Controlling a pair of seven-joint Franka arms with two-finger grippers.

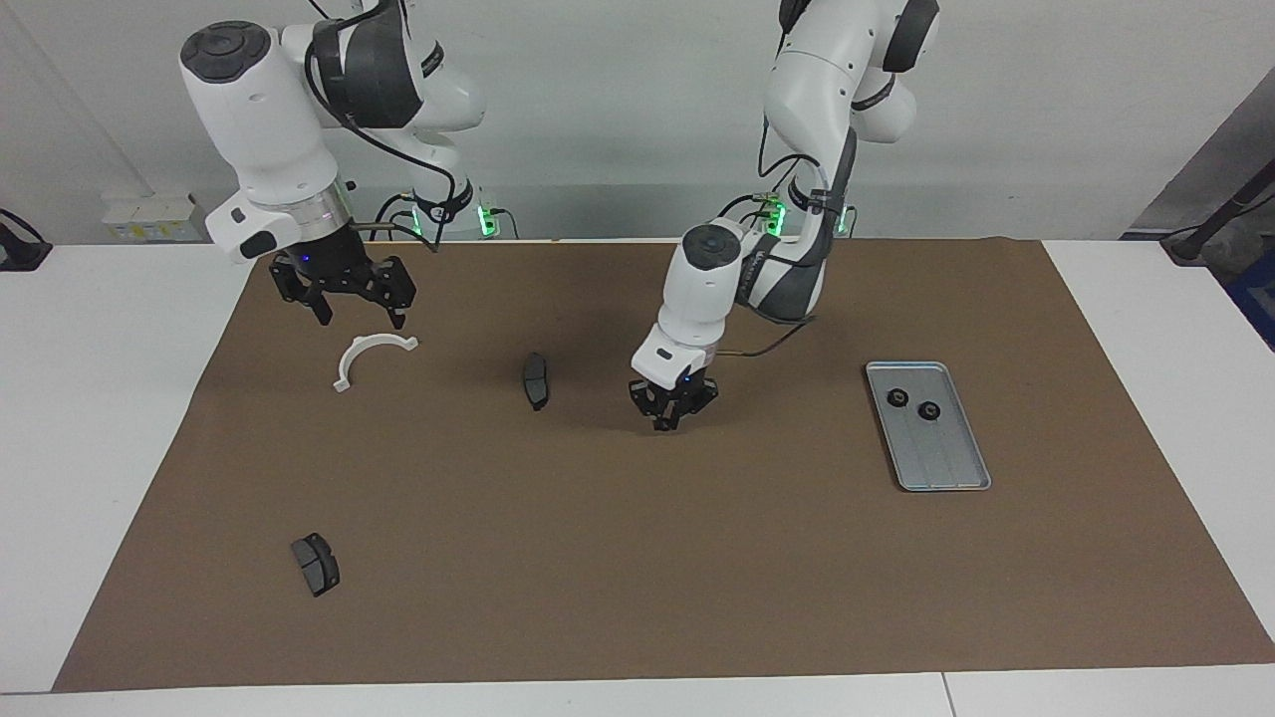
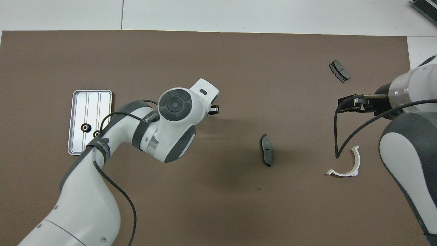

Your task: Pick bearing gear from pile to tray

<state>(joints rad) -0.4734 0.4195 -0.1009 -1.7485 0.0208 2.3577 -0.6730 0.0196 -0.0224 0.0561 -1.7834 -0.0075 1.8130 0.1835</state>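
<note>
My left gripper [image 1: 670,420] hangs just above the brown mat [image 1: 637,558], between the middle brake pad [image 1: 535,379] and the tray [image 1: 944,468]. Its fingertips are shut on a small black bearing gear, which they mostly hide. The silver tray [image 2: 89,102] lies toward the left arm's end and holds two black gears [image 1: 896,398] [image 1: 929,410]; in the overhead view the left arm partly covers one. What is left of the pile lies scattered. My right gripper [image 1: 359,307] is open in the air over the mat beside the white arc [image 1: 367,356].
A second brake pad [image 1: 316,564] lies far from the robots toward the right arm's end. The white arc [image 2: 348,167] and the middle brake pad [image 2: 266,150] lie apart on the mat. White tabletop borders the mat on three sides.
</note>
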